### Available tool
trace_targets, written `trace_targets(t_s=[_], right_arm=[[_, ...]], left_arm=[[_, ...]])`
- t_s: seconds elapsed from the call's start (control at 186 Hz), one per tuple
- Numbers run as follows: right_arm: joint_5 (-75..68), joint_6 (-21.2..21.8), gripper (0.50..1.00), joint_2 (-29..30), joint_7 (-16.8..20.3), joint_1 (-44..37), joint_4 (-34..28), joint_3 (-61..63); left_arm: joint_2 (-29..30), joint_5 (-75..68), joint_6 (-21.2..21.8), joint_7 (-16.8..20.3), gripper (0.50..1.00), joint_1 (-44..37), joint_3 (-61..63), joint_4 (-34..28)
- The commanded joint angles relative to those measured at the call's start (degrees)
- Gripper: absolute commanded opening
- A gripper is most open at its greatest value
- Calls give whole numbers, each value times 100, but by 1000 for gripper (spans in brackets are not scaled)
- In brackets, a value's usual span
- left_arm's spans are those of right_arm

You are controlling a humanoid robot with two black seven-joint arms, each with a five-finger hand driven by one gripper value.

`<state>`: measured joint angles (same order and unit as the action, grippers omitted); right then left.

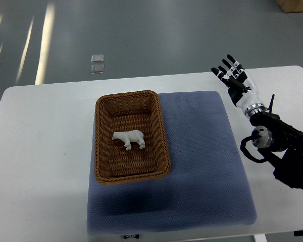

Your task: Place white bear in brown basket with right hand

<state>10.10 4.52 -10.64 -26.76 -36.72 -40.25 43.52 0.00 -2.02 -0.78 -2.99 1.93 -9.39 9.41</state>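
The small white plastic polar bear figure (pixel 129 139) lay inside the brown woven wicker basket (pixel 103 151), a rectangular tray placed left of the frame's centre. The bear rested on its side on the basket floor, near the middle of it, head pointing toward the left wall, clear of all four rims.

The basket sat on the left part of a blue-grey padded cloth mat (pixel 202 166), which covered the middle of the white rounded table (pixel 40 151).

The robot's right hand (pixel 233 76), black-fingered with a white palm shell, was in the upper right of the frame, well apart from the basket and past the mat's right edge. Its fingers were spread and straight, pointing toward the top of the frame, and held nothing. Its dark forearm ran down to the lower right edge. No left arm appeared anywhere.

Judged from this layout, the placing was done: the bear was in the basket and the hand had let go. What seemed left, at most, was bringing the arm to rest.
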Motion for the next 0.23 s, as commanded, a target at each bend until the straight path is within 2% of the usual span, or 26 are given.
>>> trace_targets(t_s=[0.0, 0.14, 0.22], right_arm=[[-8, 409, 926, -26, -13, 78, 0, 16], [0, 883, 926, -44, -22, 157, 0, 16], [-8, 954, 926, -35, -31, 174, 9, 16]], left_arm=[[0, 0, -2, 0, 1000, 0, -1, 0], [0, 0, -10, 0, 1000, 0, -10, 8], [0, 0, -19, 0, 1000, 0, -10, 8]])
